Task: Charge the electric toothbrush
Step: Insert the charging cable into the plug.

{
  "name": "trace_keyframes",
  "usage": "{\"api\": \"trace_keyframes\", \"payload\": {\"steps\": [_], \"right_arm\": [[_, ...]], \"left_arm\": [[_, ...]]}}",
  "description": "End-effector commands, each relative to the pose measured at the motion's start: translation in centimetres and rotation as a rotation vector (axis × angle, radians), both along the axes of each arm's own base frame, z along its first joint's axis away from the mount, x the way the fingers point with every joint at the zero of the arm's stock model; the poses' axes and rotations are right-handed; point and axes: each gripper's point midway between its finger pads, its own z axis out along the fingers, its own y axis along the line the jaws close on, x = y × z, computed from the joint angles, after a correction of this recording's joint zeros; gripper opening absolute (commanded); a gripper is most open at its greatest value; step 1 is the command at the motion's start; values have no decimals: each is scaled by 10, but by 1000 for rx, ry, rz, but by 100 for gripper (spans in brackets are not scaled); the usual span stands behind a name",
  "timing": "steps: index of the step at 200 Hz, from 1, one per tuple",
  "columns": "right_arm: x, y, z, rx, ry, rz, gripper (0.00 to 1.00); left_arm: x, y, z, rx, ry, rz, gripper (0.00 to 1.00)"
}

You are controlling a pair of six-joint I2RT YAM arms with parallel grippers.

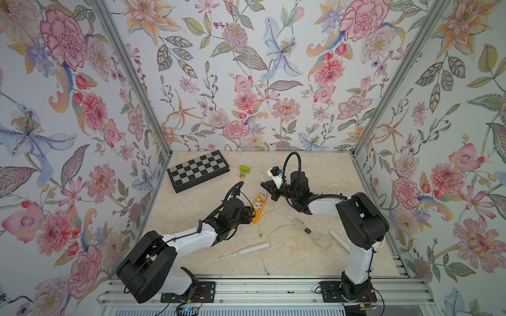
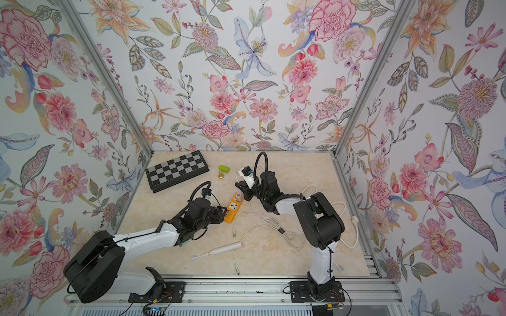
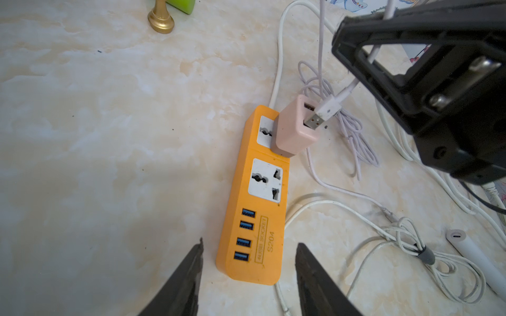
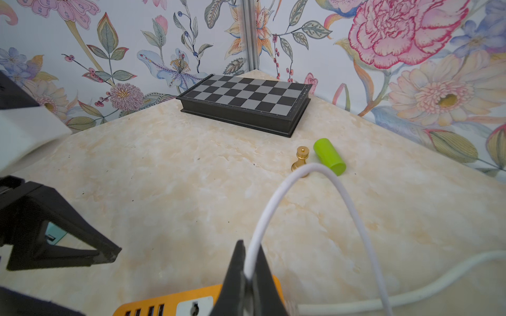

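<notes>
Left wrist view: we are counting one orange power strip [image 3: 269, 238] carrying two sockets and four blue USB ports, with one pink adapter [image 3: 294, 131] plugged in. Our left gripper [image 3: 249, 243] is standing open, fingers flanking the strip's near end without touching. Our right gripper [image 4: 249, 254] is pinching one white cable [image 4: 315, 167], whose USB plug [image 3: 323, 113] is hanging just beside the adapter. One electric toothbrush [image 1: 245, 250], slim, white and bristled, is lying flat well nearer us than both grippers; one bare white handle [image 1: 338, 239] is lying nearer us than the right one.

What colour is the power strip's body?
Orange, with white socket faces: the power strip shows best in the left wrist view.
</notes>
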Motion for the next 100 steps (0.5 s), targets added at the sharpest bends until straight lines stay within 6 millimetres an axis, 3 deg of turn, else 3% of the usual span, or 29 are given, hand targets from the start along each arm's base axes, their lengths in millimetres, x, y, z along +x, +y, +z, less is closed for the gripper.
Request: {"api": "trace_keyframes", "payload": {"steps": [1, 31, 66, 100], "right_arm": [[-4, -3, -4, -41, -28, -3, 0], [-9, 3, 3, -41, -50, 14, 0], [-25, 18, -17, -132, -52, 58, 0], [-31, 15, -21, -168, -47, 53, 0]], "left_arm": [[1, 5, -9, -13, 24, 19, 55], [1, 7, -11, -15, 28, 28, 54], [0, 8, -13, -18, 31, 33, 54], [-1, 11, -14, -25, 26, 35, 54]]}}
